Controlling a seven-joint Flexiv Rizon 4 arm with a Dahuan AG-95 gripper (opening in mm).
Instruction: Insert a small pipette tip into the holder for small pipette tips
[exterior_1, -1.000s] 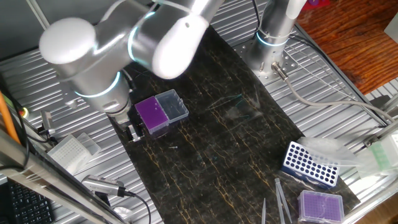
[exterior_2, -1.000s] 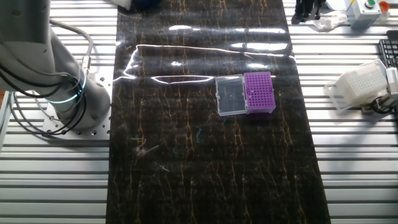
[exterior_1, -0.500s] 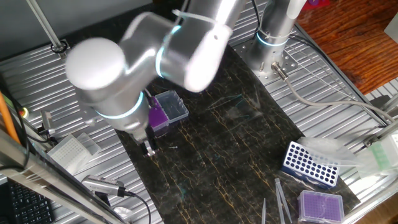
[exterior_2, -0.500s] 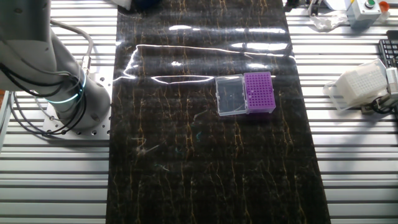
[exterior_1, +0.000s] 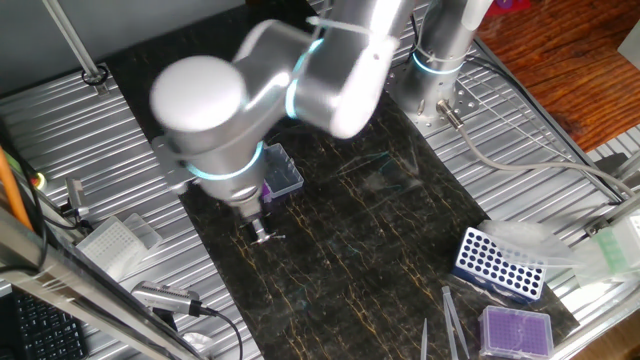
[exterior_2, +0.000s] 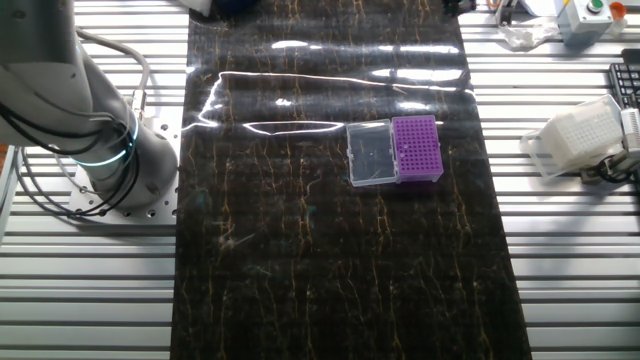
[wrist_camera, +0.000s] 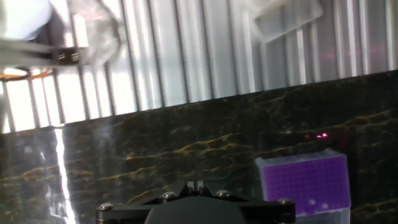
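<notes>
Moved forward, jaws (exterior_1: 262, 234) hover over open mat (exterior_1: 350, 250) beside purple holder (exterior_2: 417, 148).

Your arm (exterior_1: 300, 80): silver-grey rounded housings, glowing cyan rings at the joints. Base (exterior_2: 100, 170) bolted to a perforated plate, grey cables alongside. Black screw-studded hand mount (wrist_camera: 196, 208).

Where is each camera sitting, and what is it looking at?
One fixed view: high at one table side, looking down on the arm and gripper.
Other fixed view: overhead, opposite side; shows the arm's base.
Hand view: on the hand, facing the mat; only the hand's housing shows.
All share the purple tip box.
</notes>
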